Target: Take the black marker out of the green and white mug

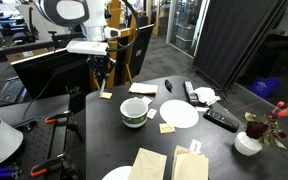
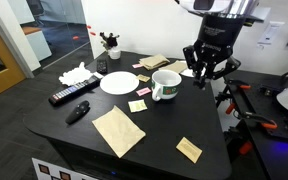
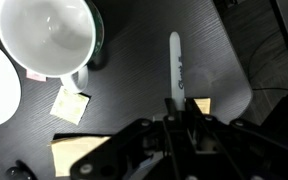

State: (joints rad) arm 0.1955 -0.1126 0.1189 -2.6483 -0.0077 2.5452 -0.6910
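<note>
White arm (image 1: 84, 46), black joint bands, black fingers (image 3: 192, 115)

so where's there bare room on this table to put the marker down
Bare table lies between the mug, the napkin and the small card. Another free strip runs beside the mug, under the jaws holding the marker. It is crowded between mug and plate, where small packets lie.
</note>
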